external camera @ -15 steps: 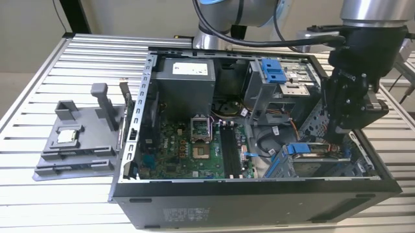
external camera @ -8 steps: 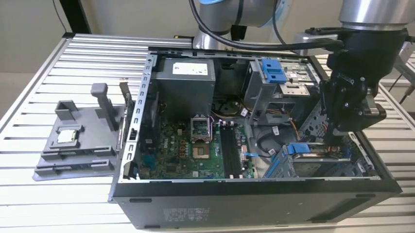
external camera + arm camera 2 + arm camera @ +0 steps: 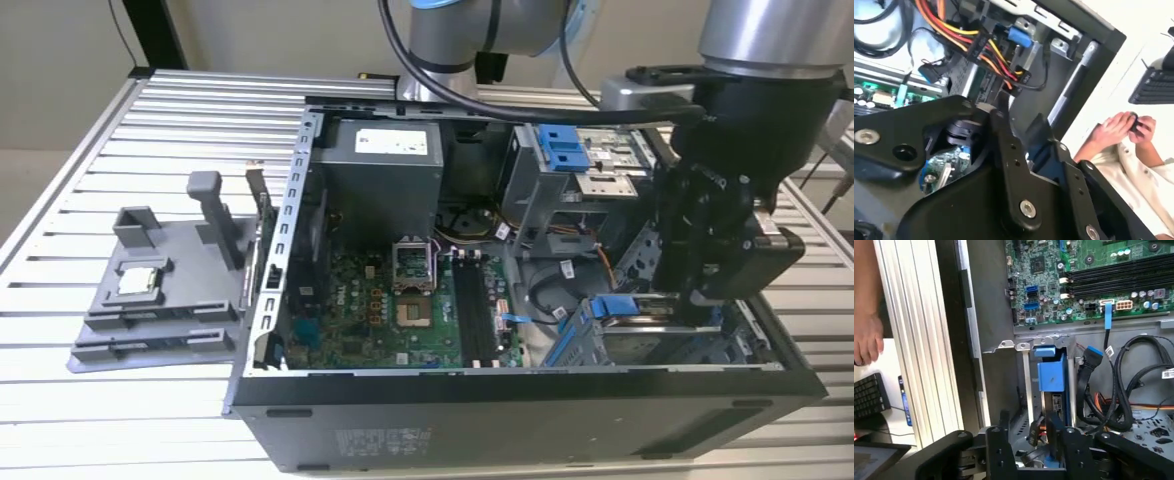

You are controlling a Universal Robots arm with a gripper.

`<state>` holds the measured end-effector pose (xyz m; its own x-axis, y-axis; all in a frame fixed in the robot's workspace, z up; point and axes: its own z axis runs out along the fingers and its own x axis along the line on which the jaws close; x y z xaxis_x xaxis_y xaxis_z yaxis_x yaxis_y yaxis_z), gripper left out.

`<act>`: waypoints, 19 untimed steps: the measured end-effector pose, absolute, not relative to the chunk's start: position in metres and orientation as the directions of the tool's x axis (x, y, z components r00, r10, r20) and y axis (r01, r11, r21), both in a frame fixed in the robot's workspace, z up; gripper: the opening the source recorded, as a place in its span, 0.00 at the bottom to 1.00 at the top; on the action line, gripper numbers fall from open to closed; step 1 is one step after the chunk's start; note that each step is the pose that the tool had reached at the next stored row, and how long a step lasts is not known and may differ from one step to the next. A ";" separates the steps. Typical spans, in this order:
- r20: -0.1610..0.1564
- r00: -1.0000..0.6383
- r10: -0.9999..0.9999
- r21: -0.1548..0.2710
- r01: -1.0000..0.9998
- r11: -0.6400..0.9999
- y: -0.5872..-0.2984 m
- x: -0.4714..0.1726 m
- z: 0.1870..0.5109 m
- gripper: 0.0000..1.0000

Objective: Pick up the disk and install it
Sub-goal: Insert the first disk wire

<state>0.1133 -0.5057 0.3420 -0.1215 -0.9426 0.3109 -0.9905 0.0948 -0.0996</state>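
Observation:
The disk (image 3: 1053,374) stands on edge in the metal drive cage (image 3: 641,345) at the front corner of the open computer case, on the exterior view's right. Its blue bracket (image 3: 614,306) faces the motherboard, and the grey drive body (image 3: 1058,405) runs back towards my gripper. My black gripper (image 3: 697,295) hangs at a slant over the cage, right at the disk's far end. A patch of blue bracket (image 3: 1046,159) shows inside the gripper (image 3: 1041,150) in the second wrist view. The gripper (image 3: 1029,431) is open and does not grip the disk.
The case lies open on a slatted metal table (image 3: 107,140), with the motherboard (image 3: 400,300), the power supply (image 3: 380,170) and loose cables (image 3: 1134,385) inside. Another blue bracket (image 3: 567,150) sits in the upper bay. A grey stand (image 3: 160,290) holds a small chip. A person's hands (image 3: 1124,127) and a keyboard (image 3: 869,395) lie beyond the case.

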 end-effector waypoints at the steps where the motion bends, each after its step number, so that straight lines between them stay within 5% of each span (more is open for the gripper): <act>1: 0.293 -0.122 -0.948 -0.098 -0.990 0.097 -0.506 0.113 0.342 1.00; 11: 0.172 -0.125 -0.977 -0.086 -0.990 0.112 -0.510 0.113 0.345 1.00; 19: 0.141 -0.125 -0.982 -0.082 -0.990 0.115 -0.530 0.113 0.345 1.00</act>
<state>0.1129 -0.5300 0.3451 -0.1254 -0.9820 0.1415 -0.9900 0.1146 -0.0820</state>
